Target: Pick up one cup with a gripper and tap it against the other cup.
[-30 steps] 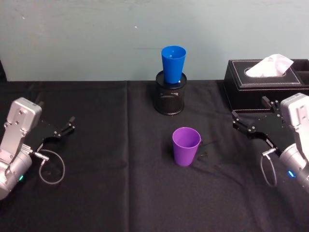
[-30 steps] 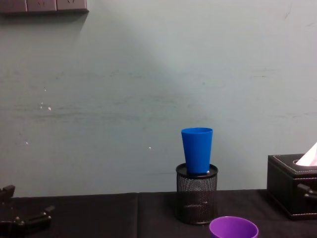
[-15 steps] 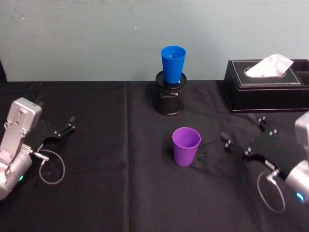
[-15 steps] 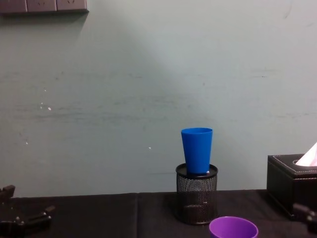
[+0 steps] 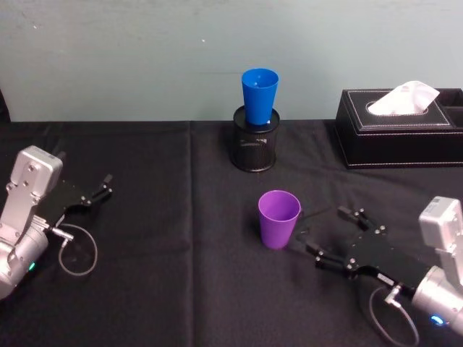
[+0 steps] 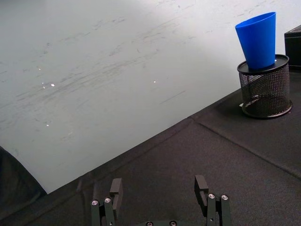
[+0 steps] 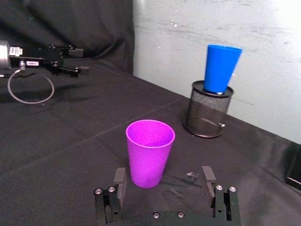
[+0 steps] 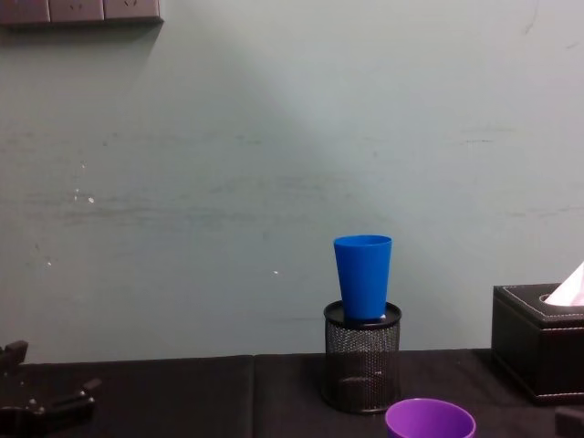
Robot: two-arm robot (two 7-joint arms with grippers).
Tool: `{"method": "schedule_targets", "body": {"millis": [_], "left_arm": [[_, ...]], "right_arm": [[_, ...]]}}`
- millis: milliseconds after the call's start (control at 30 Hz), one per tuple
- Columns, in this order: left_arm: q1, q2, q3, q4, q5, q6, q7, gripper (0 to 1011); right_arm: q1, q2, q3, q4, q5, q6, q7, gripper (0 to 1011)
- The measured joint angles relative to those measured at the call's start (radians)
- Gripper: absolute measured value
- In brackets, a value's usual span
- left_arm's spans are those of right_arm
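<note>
Black cloth [image 5: 181,289] bears the purple cup [image 5: 279,218], upright and unlifted. Just right of it the right gripper [image 5: 323,230] gapes, not touching. Behind it waits the blue cup [image 5: 260,94]. Well left idles the left gripper [image 5: 98,191], fingers spread. Grasp, lift and tap remain.

Right gripper [image 5: 325,231] jaws spread; bare counter [image 5: 181,289] between it and purple cup [image 5: 279,217] just ahead. Past cup: mesh holder [image 5: 254,148] carrying blue cup [image 5: 260,94]. Tissue box [image 5: 398,141] well apart, wall side.
</note>
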Motion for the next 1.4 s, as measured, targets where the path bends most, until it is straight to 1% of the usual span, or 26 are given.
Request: {"method": "schedule_targets", "body": {"millis": [167, 200, 333, 500, 667, 767, 800, 867, 967, 1200, 1400], "left_arm": [[0.0, 0.0, 0.0, 0.0, 0.0, 0.0, 0.0, 1000], [0.0, 0.0, 0.0, 0.0, 0.0, 0.0, 0.0, 1000], [0.0, 0.0, 0.0, 0.0, 0.0, 0.0, 0.0, 1000], [0.0, 0.0, 0.0, 0.0, 0.0, 0.0, 0.0, 1000], [0.0, 0.0, 0.0, 0.0, 0.0, 0.0, 0.0, 1000], [0.0, 0.0, 0.0, 0.0, 0.0, 0.0, 0.0, 1000], [0.0, 0.0, 0.0, 0.0, 0.0, 0.0, 0.0, 1000], [0.0, 0.0, 0.0, 0.0, 0.0, 0.0, 0.0, 1000], [0.0, 0.0, 0.0, 0.0, 0.0, 0.0, 0.0, 1000], [0.0, 0.0, 0.0, 0.0, 0.0, 0.0, 0.0, 1000], [0.0, 0.0, 0.0, 0.0, 0.0, 0.0, 0.0, 1000]], "right_arm": [[0.039, -0.037, -0.022, 0.048, -0.023, 0.008, 0.03, 1000], [0.051, -0.049, -0.027, 0.064, -0.03, 0.011, 0.037, 1000], [0.075, -0.073, -0.036, 0.091, -0.042, 0.016, 0.048, 1000], [0.116, -0.113, -0.046, 0.138, -0.059, 0.025, 0.065, 1000], [0.148, -0.15, -0.049, 0.177, -0.067, 0.025, 0.076, 1002], [0.171, -0.178, -0.05, 0.207, -0.072, 0.026, 0.084, 1000], [0.171, -0.178, -0.05, 0.207, -0.072, 0.026, 0.084, 1000], [0.186, -0.198, -0.05, 0.229, -0.077, 0.027, 0.091, 1000], [0.2, -0.216, -0.049, 0.246, -0.083, 0.028, 0.094, 1000], [0.228, -0.25, -0.044, 0.278, -0.099, 0.029, 0.102, 1000], [0.243, -0.268, -0.042, 0.297, -0.105, 0.04, 0.107, 1000]]}}
